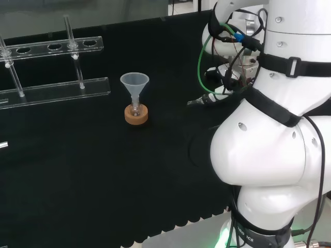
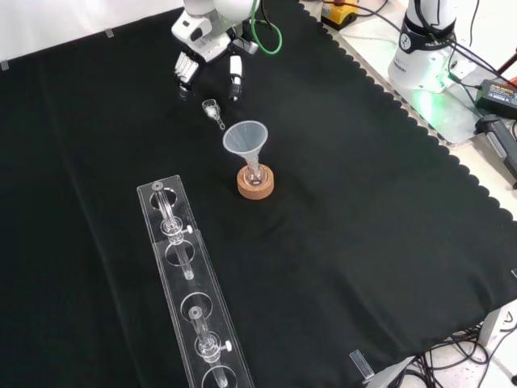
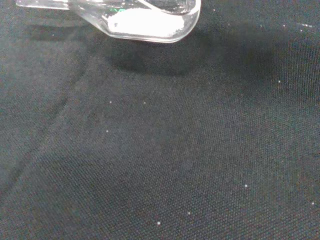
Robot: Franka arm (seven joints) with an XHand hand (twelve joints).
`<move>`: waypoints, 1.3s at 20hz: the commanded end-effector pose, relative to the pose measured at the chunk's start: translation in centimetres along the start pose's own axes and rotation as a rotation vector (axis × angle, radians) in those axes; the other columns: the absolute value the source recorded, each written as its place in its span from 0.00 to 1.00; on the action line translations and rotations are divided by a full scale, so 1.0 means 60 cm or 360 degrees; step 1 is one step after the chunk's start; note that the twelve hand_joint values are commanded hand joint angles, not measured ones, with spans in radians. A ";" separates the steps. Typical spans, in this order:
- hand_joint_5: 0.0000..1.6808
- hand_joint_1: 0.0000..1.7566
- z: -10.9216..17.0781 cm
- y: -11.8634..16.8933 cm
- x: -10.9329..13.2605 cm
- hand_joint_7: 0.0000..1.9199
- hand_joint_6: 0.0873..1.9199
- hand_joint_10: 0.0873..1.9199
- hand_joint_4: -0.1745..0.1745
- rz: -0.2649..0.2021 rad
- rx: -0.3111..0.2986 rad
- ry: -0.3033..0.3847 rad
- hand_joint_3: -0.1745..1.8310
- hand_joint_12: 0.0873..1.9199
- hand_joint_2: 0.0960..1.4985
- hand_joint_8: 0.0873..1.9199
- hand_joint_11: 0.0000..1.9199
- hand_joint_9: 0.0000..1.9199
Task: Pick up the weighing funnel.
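The place was a laboratory with a robot rig. A table (image 2: pixel 472 174) draped in black cloth (image 2: pixel 363 242) carried a clear tube rack (image 1: pixel 57 90), a funnel (image 2: pixel 245 139) standing in a small flask (image 1: pixel 136 108) on a cork ring (image 2: pixel 255 186), and a weighing funnel (image 3: pixel 150 22) holding white powder (image 3: pixel 145 21). A white robot arm (image 1: pixel 269 144) trailed cables (image 1: pixel 200 67).

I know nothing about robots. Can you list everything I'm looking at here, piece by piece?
cloth: one, black, covers the bench.
funnel: one, clear, stands mouth up near the cloth's middle.
cork ring: one, tan, under the funnel.
rack: one, clear with round holes, lower left in the front view.
weighing funnel: one, clear, lies on the cloth between the funnel and the hand; the wrist view shows something white in it.
arm: one, white, right side of the head view.
hand: one, black and white, fingers open, close to the weighing funnel, holding nothing.
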State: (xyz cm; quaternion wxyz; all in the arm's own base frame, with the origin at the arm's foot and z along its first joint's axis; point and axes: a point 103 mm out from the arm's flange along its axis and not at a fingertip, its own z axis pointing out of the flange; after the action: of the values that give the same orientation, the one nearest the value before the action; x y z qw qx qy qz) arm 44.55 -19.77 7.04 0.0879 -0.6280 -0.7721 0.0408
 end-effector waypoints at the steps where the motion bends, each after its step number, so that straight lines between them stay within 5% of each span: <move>1: 0.33 0.31 0.009 0.003 0.000 0.30 0.31 0.37 0.34 -0.0006 -0.0008 0.0010 0.09 0.71 0.45 0.39 0.31 0.33; 8: 0.35 0.32 0.066 0.032 0.023 0.40 0.38 0.35 0.31 -0.0037 0.0015 -0.0056 0.09 0.70 0.45 0.41 0.31 0.39; 26: 0.35 0.32 0.075 0.037 0.019 0.41 0.42 0.34 0.30 -0.0035 0.0058 -0.0181 0.09 0.70 0.45 0.43 0.32 0.40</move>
State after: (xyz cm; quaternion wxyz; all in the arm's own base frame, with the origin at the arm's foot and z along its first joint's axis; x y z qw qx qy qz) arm 45.71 -18.05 2.70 0.0595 -0.6135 -0.7832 0.0809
